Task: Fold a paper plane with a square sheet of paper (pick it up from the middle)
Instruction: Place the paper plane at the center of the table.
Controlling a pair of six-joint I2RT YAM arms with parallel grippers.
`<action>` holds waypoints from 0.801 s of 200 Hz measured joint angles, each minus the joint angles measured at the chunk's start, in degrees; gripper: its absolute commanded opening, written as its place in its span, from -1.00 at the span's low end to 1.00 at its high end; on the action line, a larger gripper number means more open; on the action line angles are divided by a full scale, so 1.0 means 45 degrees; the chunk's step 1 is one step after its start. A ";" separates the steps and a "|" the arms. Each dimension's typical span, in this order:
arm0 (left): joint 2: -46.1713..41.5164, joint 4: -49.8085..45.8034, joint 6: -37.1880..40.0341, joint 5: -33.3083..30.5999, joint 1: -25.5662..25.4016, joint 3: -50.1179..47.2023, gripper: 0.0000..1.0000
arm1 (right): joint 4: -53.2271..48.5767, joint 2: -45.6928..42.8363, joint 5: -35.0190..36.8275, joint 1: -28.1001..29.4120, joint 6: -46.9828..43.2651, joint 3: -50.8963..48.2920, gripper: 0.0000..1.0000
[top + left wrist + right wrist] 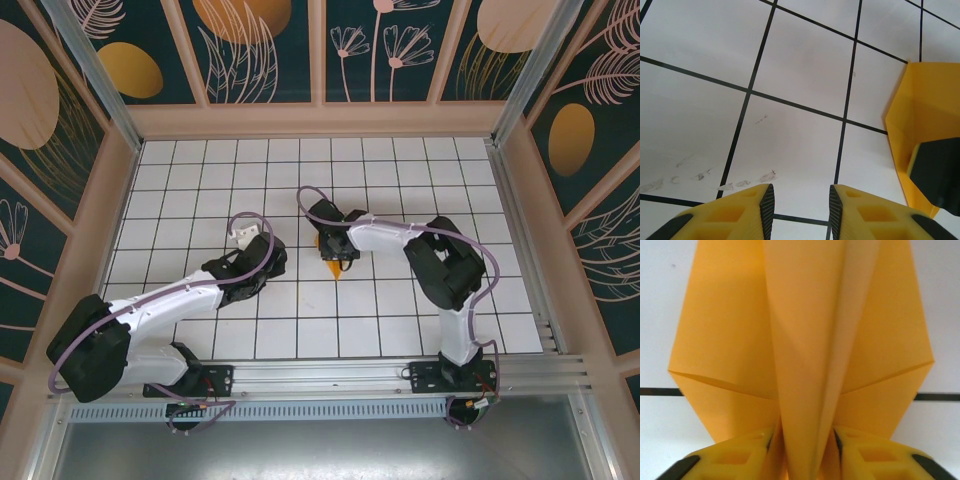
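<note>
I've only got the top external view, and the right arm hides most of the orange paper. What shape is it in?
Observer: In the right wrist view the paper is folded into two side flaps with a raised ridge up the middle.
Operator: Where's the right gripper on it?
Observer: The right gripper straddles that ridge, one finger each side; I cannot tell whether it pinches.
Operator: And the left one?
Observer: The left gripper is open over bare tile, nothing between its fingers; the paper's edge lies off to its right, apart.
</note>
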 measured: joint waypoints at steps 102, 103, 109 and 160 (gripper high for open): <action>0.0000 0.0010 0.0005 -0.0049 0.0005 0.0000 -0.23 | -0.1132 0.1015 0.0015 -0.0063 -0.0389 0.1564 -0.18; 0.0000 0.0010 0.0005 -0.0049 0.0005 0.0000 -0.23 | -0.1132 0.1015 0.0010 -0.0063 -0.0384 0.1569 -0.18; 0.0000 0.0010 0.0005 -0.0049 0.0000 0.0000 -0.23 | -0.1161 0.1015 -0.0005 -0.0073 -0.0340 0.1588 -0.18; 0.0000 0.0010 0.0005 -0.0053 0.0005 0.0000 -0.24 | -0.1350 0.1209 -0.0345 -0.0272 -0.0078 0.1987 -0.12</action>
